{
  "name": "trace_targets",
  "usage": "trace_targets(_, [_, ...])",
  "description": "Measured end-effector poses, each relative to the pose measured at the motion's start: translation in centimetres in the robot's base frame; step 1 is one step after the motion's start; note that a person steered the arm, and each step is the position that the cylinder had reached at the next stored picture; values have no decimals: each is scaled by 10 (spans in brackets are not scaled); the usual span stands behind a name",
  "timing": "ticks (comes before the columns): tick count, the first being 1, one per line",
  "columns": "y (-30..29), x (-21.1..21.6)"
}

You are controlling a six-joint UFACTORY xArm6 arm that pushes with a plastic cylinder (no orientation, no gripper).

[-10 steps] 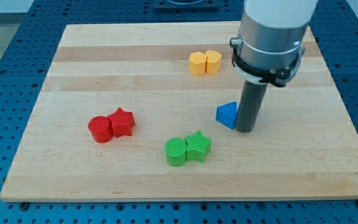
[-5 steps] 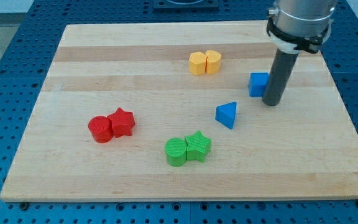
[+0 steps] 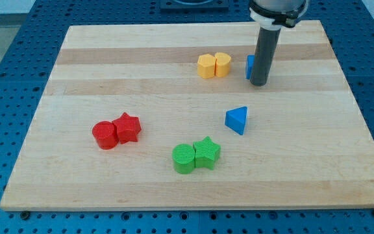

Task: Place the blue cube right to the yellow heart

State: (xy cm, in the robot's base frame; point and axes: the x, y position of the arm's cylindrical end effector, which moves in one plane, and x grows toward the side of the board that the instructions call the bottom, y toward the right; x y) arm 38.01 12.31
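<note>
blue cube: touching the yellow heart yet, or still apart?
Apart. The blue cube sits to the view's right of the yellow heart with bare board between them. My tip stands against the cube's right side, hiding most of it.

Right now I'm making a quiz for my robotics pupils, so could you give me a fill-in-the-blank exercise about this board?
1. My tip stands against the ____ cube, partly hiding it.
2. The yellow heart touches another block of ____ colour.
3. The red star sits beside the red ____.
4. The block nearest the green star is the green ____.

Missing words: blue; yellow; cylinder; cylinder
</note>
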Motion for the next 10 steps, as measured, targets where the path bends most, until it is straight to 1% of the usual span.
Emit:
trace_targets(2, [0,-4])
trace_targets(3, [8,6])
trace_targets(4, [44,8])
trace_targets(5, [48,-14])
trace_targets(8, [14,-42])
trace_targets(10, [14,-42])
